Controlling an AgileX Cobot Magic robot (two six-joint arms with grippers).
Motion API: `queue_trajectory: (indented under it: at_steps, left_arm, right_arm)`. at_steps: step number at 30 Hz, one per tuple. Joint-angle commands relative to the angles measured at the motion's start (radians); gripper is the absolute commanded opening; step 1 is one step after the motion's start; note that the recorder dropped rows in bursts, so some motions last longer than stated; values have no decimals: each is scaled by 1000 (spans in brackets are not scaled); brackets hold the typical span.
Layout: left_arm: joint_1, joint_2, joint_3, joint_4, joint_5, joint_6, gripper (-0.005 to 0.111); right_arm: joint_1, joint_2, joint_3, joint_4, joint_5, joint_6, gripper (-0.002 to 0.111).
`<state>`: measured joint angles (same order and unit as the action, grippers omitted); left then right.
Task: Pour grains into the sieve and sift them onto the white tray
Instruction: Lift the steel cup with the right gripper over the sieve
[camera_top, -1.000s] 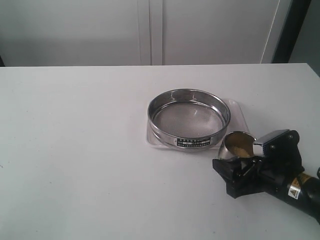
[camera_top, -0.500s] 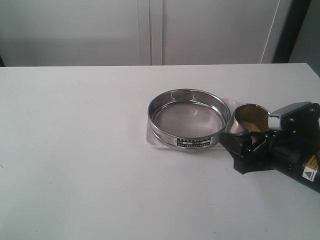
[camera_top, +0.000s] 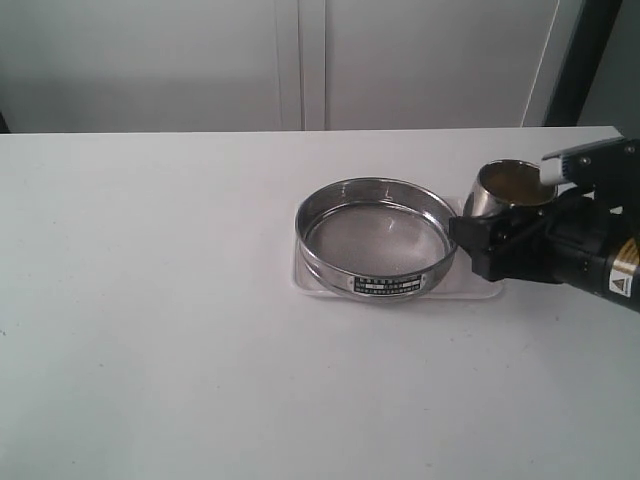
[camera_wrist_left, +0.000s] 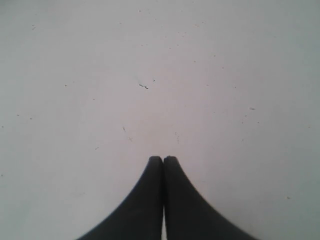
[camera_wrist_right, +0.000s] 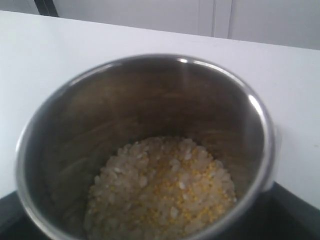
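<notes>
Right gripper (camera_top: 508, 212): black, blocky matte housing. Pale grey metal plate (camera_top: 578, 164) runs along one side of the pincer. Behind the pincer sits a yellow-and-white warning label (camera_top: 623, 282) with a triangle mark. Left gripper (camera_wrist_left: 163, 161): two smooth black fingers (camera_wrist_left: 142, 205), flaring wide behind rounded tips.

The sieve (camera_top: 378, 238) carries a black-and-white label (camera_top: 387, 286) on its outer rim; its printed lines are too small to read. The right arm (camera_top: 585, 250) bears a sticker (camera_top: 623, 282), apparently a yellow warning triangle; its wording cannot be read.
</notes>
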<state>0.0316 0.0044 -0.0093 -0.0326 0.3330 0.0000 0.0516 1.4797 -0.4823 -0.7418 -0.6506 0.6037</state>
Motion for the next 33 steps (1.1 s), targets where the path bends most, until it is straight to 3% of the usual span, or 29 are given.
queue_trajectory:
  at_steps: [1, 21, 33]
  left_arm:
    - [-5, -4, 9, -4, 5, 0, 0]
    - [-5, -4, 9, -4, 5, 0, 0]
    - [-5, -4, 9, -4, 5, 0, 0]
  right_arm:
    - [-1, -13, -72, -93, 71, 113, 0]
    - [-1, -11, -339, -634, 202, 669, 0]
    - [-1, 35, -413, -782, 227, 791, 0]
